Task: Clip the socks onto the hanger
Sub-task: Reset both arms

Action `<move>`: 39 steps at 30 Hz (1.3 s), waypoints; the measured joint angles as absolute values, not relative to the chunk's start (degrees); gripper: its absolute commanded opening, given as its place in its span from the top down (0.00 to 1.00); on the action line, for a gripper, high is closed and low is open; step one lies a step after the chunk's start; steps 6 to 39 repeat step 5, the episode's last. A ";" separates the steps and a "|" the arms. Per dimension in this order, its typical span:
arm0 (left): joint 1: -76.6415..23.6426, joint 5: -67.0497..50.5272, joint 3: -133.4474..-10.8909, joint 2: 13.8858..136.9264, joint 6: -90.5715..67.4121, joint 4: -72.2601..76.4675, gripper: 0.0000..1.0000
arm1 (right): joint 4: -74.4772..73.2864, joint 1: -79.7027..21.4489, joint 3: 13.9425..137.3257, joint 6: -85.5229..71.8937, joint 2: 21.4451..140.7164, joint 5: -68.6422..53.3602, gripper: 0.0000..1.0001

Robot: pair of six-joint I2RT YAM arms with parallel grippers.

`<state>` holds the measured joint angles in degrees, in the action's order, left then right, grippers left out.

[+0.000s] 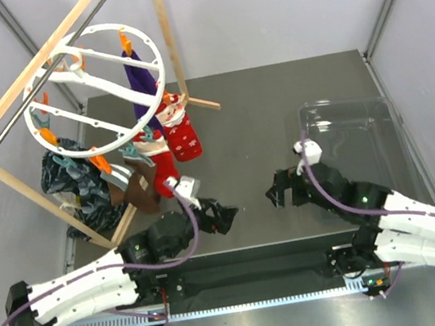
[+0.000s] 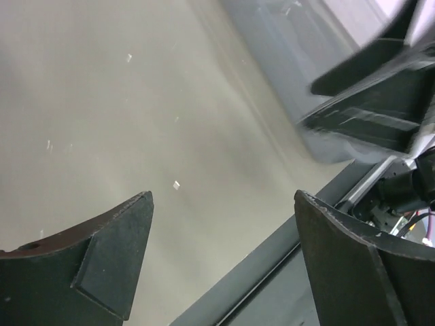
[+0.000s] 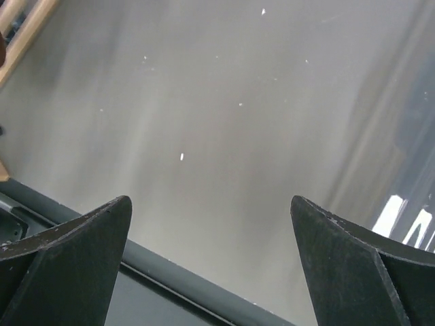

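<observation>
The left pincer (image 1: 227, 215) is wide open and empty, like the right pincer (image 1: 276, 195). The socks (image 1: 182, 135) hang downward from the hanger (image 1: 107, 27), at its right side, nearer the left arm.

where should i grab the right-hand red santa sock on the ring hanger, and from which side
I'd pinch the sock at its loose lower end, below the Santa face, across its flat width. It hangs limp from the hanger rim, so only that end is free. Come from its right, over bare table; the other red sock hangs close on its left. The open left gripper looks nearest.
</observation>
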<state>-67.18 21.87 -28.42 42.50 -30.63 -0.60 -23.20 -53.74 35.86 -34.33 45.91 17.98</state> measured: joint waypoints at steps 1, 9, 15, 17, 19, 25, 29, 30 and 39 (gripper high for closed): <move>-67.18 22.20 -25.43 40.03 -31.48 0.14 0.10 | -22.74 -53.71 33.87 -34.74 43.27 18.35 0.00; -67.18 23.35 -16.38 27.75 -34.59 1.80 0.08 | -19.31 -53.71 25.52 -36.07 31.79 19.92 0.00; -67.18 23.35 -16.38 27.75 -34.59 1.80 0.08 | -19.31 -53.71 25.52 -36.07 31.79 19.92 0.00; -67.18 23.35 -16.38 27.75 -34.59 1.80 0.08 | -19.31 -53.71 25.52 -36.07 31.79 19.92 0.00; -67.18 23.35 -16.38 27.75 -34.59 1.80 0.08 | -19.31 -53.71 25.52 -36.07 31.79 19.92 0.00; -67.18 23.35 -16.38 27.75 -34.59 1.80 0.08 | -19.31 -53.71 25.52 -36.07 31.79 19.92 0.00; -67.18 23.35 -16.38 27.75 -34.59 1.80 0.08 | -19.31 -53.71 25.52 -36.07 31.79 19.92 0.00; -67.18 23.35 -16.38 27.75 -34.59 1.80 0.08 | -19.31 -53.71 25.52 -36.07 31.79 19.92 0.00; -67.18 23.35 -16.38 27.75 -34.59 1.80 0.08 | -19.31 -53.71 25.52 -36.07 31.79 19.92 0.00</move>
